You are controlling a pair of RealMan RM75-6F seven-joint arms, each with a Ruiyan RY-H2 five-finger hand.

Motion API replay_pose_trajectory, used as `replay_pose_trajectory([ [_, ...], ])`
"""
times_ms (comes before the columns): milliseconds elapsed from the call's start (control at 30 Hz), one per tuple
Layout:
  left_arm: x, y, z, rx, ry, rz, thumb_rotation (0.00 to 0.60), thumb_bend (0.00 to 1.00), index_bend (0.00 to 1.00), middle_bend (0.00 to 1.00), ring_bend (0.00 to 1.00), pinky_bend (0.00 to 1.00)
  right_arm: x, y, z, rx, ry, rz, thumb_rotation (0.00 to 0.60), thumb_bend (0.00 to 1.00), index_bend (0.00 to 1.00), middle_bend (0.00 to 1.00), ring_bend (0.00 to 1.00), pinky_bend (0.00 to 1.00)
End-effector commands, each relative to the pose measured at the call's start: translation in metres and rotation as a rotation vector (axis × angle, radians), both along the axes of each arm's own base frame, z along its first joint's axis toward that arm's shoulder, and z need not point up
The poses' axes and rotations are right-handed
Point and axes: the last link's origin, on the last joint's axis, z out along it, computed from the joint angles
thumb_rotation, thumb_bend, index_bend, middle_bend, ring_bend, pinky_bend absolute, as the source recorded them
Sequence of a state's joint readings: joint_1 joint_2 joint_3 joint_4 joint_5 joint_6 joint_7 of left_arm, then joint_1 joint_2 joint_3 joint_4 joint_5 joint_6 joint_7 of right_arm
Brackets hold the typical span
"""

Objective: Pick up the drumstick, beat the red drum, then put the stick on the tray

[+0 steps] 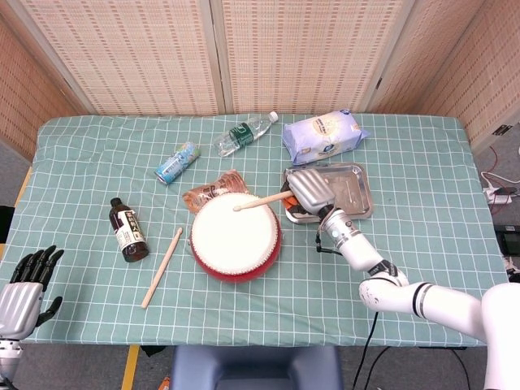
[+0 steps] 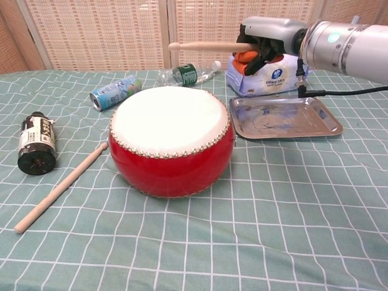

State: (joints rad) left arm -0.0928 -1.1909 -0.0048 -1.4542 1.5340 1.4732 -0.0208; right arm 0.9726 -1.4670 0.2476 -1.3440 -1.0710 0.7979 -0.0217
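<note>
Covering the table [image 1: 422,154] is a green checked cloth, and near its middle sits the red drum [image 2: 171,142], skin up so I can strike it from above. At the drum's three o'clock lies the tray [image 2: 285,116], bare metal, close enough that I judge the put-down will be a short reach. My right hand [image 2: 267,42] is wrapped around the butt of the stick [image 2: 209,46], holding it nearly level and lifted clear above the far edge of the skin; the tip hangs over the drum at about one o'clock, apart from it. I read this as the raised part of a beat, so the beating step is in hand and the tray step not yet done. My left hand [image 1: 23,292] holds nothing, fingers apart, parked over the table's near left corner at eight o'clock because the job needs only one hand. A spare stick [image 2: 60,188] lies on the cloth at the drum's eight o'clock, untouched.
</note>
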Motion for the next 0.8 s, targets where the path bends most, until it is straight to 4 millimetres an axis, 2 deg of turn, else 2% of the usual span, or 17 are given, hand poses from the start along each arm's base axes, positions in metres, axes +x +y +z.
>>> replay_pose_trajectory([
  [33, 0.0, 0.001, 0.0, 0.0, -0.001, 0.002, 0.6, 0.28, 0.04, 0.0, 0.0, 0.05, -0.014, -0.001, -0.011, -0.046, 0.35, 0.123, 0.6, 0.97, 1.0, 1.0, 1.0, 0.98],
  [167, -0.001, 0.002, -0.002, -0.004, -0.001, 0.003, 0.6, 0.28, 0.04, 0.0, 0.0, 0.05, -0.024, -0.002, -0.024, -0.04, 0.527, 0.146, 0.6, 0.97, 1.0, 1.0, 1.0, 0.98],
  [267, -0.001, 0.002, -0.002, -0.006, -0.002, 0.006, 0.6, 0.28, 0.04, 0.0, 0.0, 0.05, -0.022, -0.002, -0.029, -0.055, 0.55, 0.136, 0.6, 0.97, 1.0, 1.0, 1.0, 0.98],
  [333, -0.003, 0.002, -0.002, -0.005, 0.0, 0.01, 0.6, 0.28, 0.04, 0.0, 0.0, 0.05, -0.013, -0.001, -0.026, -0.066, 0.451, 0.108, 0.6, 0.97, 1.0, 1.0, 1.0, 0.97],
  [467, -0.004, 0.002, -0.001, -0.002, 0.0, 0.017, 0.6, 0.28, 0.04, 0.0, 0.0, 0.05, 0.007, 0.002, -0.009, -0.058, 0.1, 0.046, 0.6, 0.97, 1.0, 1.0, 1.0, 0.98],
  [567, -0.003, 0.003, -0.002, -0.006, 0.001, 0.012, 0.6, 0.28, 0.04, 0.0, 0.0, 0.05, 0.012, 0.002, 0.004, -0.064, -0.093, 0.044, 0.6, 0.97, 1.0, 1.0, 1.0, 0.98],
  [667, -0.002, 0.003, -0.002, -0.008, 0.0, 0.009, 0.6, 0.28, 0.04, 0.0, 0.0, 0.05, 0.009, -0.001, 0.011, -0.057, -0.098, 0.063, 0.6, 0.97, 1.0, 1.0, 1.0, 0.98],
  [800, -0.002, 0.004, -0.003, -0.009, 0.001, 0.008, 0.6, 0.28, 0.04, 0.0, 0.0, 0.05, 0.004, -0.001, 0.006, -0.031, -0.021, 0.077, 0.6, 0.98, 1.0, 1.0, 1.0, 0.98],
])
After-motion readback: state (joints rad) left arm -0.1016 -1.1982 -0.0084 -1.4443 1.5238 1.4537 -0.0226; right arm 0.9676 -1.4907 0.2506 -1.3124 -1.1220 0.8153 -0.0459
